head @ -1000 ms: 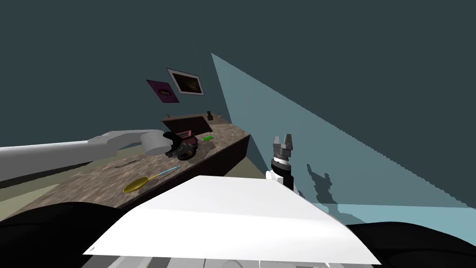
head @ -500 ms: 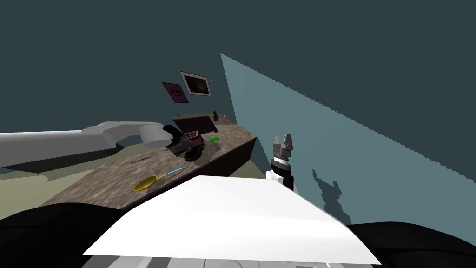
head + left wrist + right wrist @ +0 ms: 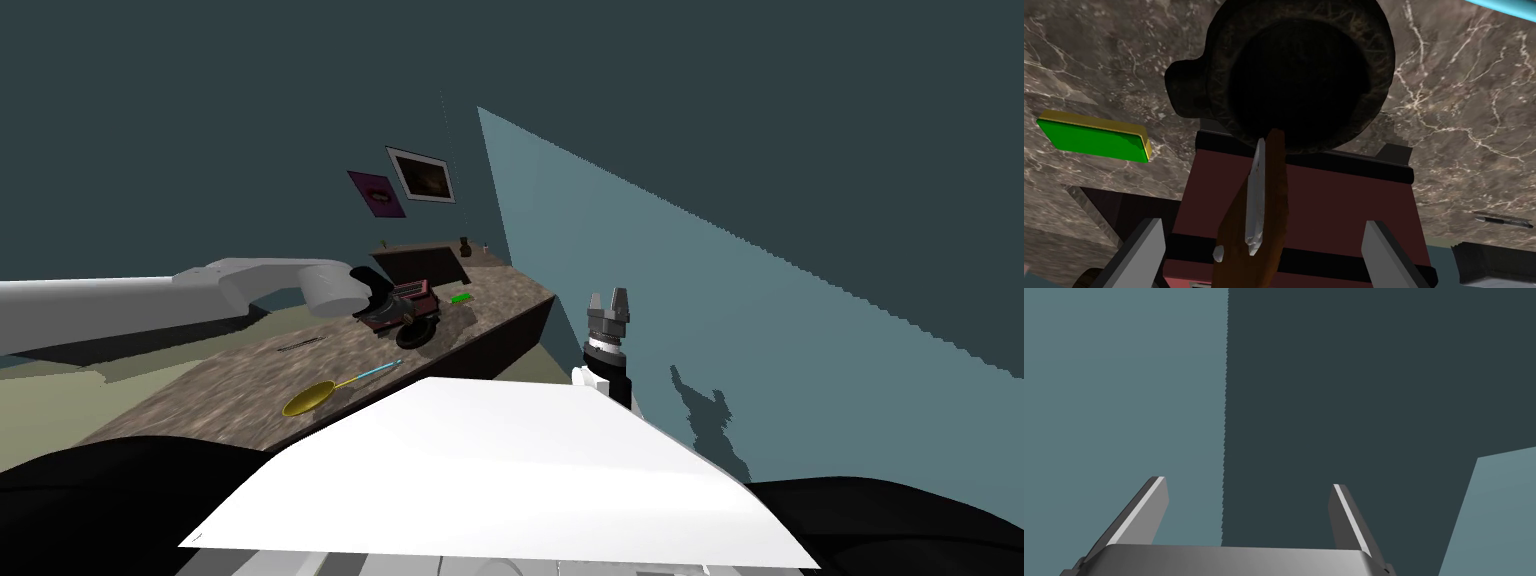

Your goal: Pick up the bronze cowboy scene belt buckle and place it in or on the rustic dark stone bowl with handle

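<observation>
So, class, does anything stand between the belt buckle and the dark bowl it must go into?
Nothing visible does. The buckle shows edge-on between the open left jaws, touched by neither, with its far end overlapping the bowl's near rim. The dark red box lies behind it, beside the bowl, not between them.

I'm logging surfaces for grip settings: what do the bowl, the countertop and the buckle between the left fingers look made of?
Bowl: rough matte dark stone, judging by its mottled, grainy rim. Countertop: smooth brown marble-like stone with white veins. Buckle: brown, perhaps bronze, with a pale grey metallic-looking piece; seen edge-on, so uncertain.
</observation>
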